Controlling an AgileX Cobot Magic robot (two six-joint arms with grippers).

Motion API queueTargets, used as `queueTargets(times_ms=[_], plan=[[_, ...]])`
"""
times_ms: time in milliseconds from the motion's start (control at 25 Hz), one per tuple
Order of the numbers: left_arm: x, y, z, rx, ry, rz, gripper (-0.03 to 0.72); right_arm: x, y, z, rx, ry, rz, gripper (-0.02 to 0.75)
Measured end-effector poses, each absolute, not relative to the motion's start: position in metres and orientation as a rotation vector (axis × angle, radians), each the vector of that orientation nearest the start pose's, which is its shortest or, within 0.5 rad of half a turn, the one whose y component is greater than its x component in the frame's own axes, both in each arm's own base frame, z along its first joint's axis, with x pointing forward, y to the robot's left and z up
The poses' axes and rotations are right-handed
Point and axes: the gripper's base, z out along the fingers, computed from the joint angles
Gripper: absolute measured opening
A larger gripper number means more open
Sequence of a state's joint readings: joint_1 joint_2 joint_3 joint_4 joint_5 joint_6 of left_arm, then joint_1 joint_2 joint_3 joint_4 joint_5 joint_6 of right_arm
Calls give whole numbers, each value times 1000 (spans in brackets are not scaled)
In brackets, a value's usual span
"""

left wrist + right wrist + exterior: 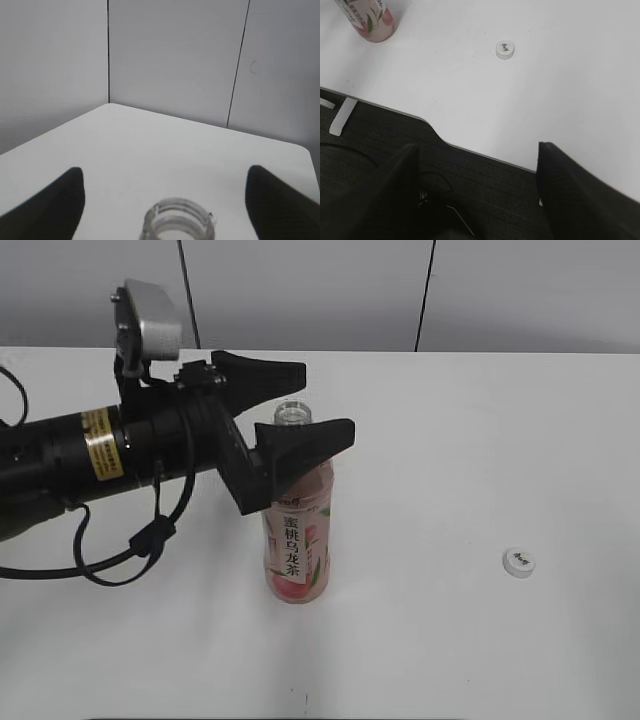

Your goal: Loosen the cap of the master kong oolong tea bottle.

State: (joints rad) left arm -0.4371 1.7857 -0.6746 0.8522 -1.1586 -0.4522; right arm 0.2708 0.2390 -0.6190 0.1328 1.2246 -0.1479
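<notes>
Bottle (297, 530) of Master Kong oolong tea stands upright on the white tabletop (480, 440), a little left of the middle in the exterior view. Its neck is uncovered, and the clear threaded mouth shows. The cap (520, 561) lies flat on the tabletop, well apart from the bottle, to its right, with the small dark logo facing up. The left hand (305, 400) is level with the bottle neck. Its two black fingers (300, 445) are spread wide, one on each side of the mouth, and they do not touch it. The right hand (477, 192) hangs beyond the tabletop edge, over dark floor, and its fingers are also spread, holding nothing.
</notes>
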Motion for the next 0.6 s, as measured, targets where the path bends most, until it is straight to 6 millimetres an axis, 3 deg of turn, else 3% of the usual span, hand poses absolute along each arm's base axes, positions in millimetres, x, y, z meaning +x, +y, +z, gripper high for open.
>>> queueTargets(times_ms=[200, 600], plan=[[252, -185, 210, 926, 1420, -907, 585, 3, 12, 284, -494, 2260, 221, 547], [240, -161, 256, 932, 1505, -588, 585, 4, 9, 283, -495, 2257, 166, 547]])
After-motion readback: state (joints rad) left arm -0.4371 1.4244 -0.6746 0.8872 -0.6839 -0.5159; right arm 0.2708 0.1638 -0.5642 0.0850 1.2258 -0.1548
